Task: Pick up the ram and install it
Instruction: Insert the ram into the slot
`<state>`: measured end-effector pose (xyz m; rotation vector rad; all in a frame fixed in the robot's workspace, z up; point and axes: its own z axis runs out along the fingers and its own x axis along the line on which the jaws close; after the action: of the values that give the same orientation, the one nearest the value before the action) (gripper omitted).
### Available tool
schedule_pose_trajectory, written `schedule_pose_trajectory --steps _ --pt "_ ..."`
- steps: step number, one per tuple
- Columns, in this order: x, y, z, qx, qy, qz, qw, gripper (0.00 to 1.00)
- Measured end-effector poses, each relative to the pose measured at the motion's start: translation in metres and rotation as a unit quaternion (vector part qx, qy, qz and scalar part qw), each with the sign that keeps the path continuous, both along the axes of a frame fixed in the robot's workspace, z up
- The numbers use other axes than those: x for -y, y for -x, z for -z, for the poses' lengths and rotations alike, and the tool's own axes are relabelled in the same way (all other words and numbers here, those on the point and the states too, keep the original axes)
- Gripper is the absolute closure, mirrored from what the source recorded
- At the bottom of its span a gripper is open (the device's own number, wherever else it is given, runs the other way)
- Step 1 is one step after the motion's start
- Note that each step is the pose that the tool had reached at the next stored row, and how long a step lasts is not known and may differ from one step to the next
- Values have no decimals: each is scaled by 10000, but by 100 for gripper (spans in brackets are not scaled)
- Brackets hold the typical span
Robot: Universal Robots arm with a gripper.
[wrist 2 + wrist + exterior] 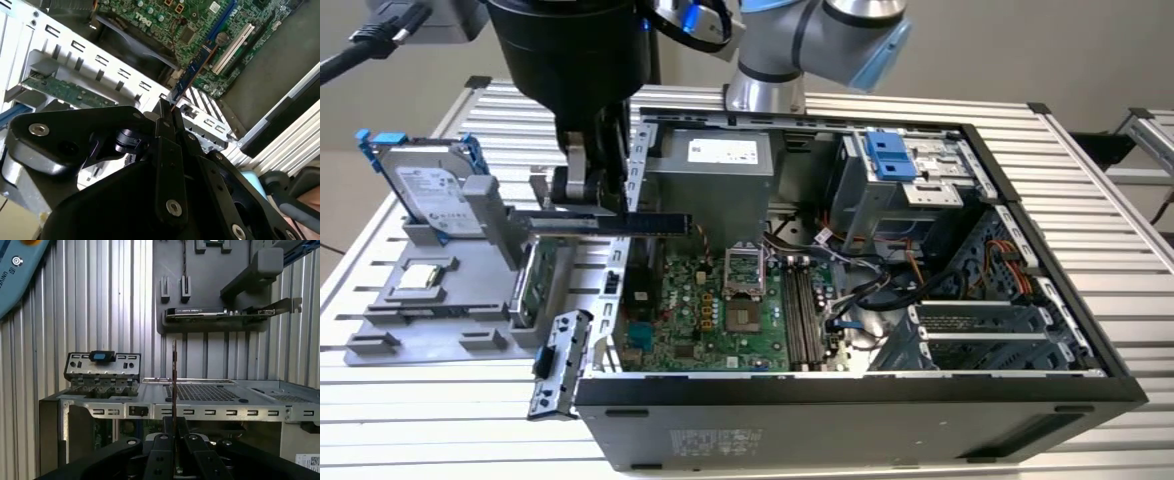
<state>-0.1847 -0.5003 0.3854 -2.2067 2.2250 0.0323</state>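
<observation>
Where the slatted worktop (pixel 454 400) carries it, the open case (pixel 854 410) lies on its side with its inside facing up; the arm (pixel 574 40) comes down over the case's wall on the exterior view's left; the board (pixel 707 310) lies flat on the case floor, green and crowded with parts, and its long slots (pixel 803 310) run side by side toward the exterior view's right of the socket (pixel 744 275); beside the case, on the exterior view's left, a grey tray (pixel 400 330) rests on the worktop; a silver drive (pixel 427 185) stands upright at the tray's far end, and a green card (pixel 544 272) stands on edge at the tray's side nearest the case; the hand (pixel 591 205) hangs between the tray and the board, above the case's wall, clenched on the ram (pixel 654 222); the ram is clear of every surface, held level in the exterior view, one end reaching out over the board's edge, well apart from the slots; in the second wrist view the hand (pixel 167 112) grips the ram (pixel 195 67), a dark stick that juts from the black fingers (pixel 165 150) toward the board (pixel 165 20); in the first wrist view the ram (pixel 173 385) shows edge-on as a thin line rising from the hand (pixel 173 432), with the case (pixel 225 407) behind it.
</observation>
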Motion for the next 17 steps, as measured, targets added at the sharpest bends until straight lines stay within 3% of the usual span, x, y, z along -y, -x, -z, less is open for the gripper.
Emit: schedule_pose_trajectory --steps 17 --pt "0 -269 23 0 0 262 9997 100"
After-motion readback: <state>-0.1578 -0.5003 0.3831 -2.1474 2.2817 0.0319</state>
